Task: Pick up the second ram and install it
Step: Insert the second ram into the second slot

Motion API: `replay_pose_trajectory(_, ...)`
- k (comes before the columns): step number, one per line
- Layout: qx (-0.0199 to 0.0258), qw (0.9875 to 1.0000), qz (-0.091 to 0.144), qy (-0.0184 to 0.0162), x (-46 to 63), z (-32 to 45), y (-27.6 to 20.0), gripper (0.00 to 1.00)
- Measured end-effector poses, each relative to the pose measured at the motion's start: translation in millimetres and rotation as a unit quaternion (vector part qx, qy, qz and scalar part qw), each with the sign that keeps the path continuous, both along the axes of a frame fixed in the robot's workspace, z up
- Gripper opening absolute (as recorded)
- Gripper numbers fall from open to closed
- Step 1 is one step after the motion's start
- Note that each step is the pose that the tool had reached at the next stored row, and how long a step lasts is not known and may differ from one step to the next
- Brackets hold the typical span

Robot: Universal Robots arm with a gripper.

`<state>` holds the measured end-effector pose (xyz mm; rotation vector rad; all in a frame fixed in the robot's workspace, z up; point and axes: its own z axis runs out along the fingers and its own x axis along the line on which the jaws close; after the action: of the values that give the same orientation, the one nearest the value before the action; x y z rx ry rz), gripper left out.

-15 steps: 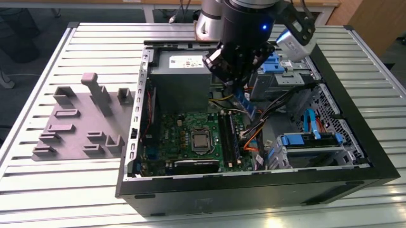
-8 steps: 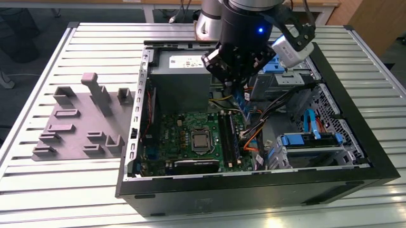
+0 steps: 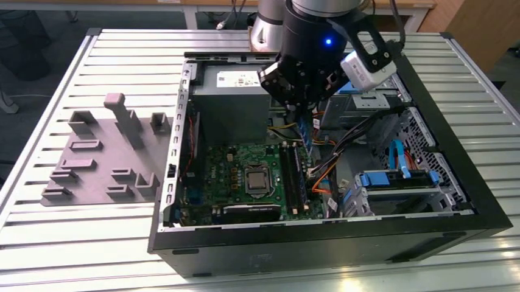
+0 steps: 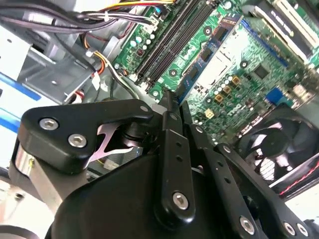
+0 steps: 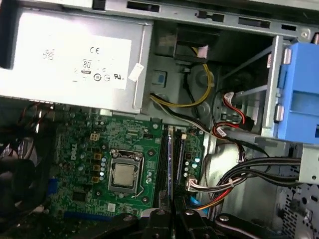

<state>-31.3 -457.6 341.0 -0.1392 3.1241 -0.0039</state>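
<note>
The hand (image 3: 299, 109) is pinching the memory stick (image 3: 305, 131) narrowly above the motherboard (image 3: 235, 176). The stick is probably handling light, stiff and fragile, best gripped by its edges.

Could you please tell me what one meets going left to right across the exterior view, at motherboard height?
Grey fixture → processor socket → memory slots → bundled cables → blue drive bay.
</note>
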Motion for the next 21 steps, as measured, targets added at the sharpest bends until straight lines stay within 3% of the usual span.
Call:
replay_pose_trajectory(4,0.0000,0.9994,-0.035,0.0000,0.0,-1.3,0.0,0.14)
replay_pose_trajectory(8,0.0000,0.9979,-0.065,0.0000,0.2,-2.8,0.1,0.14)
replay_pose_trajectory(15,-0.0004,0.9979,-0.065,0.0047,7.3,-14.7,0.8,0.14)
replay_pose_trajectory(21,-0.0003,0.9978,-0.065,0.0054,10.0,-24.3,0.8,0.14)
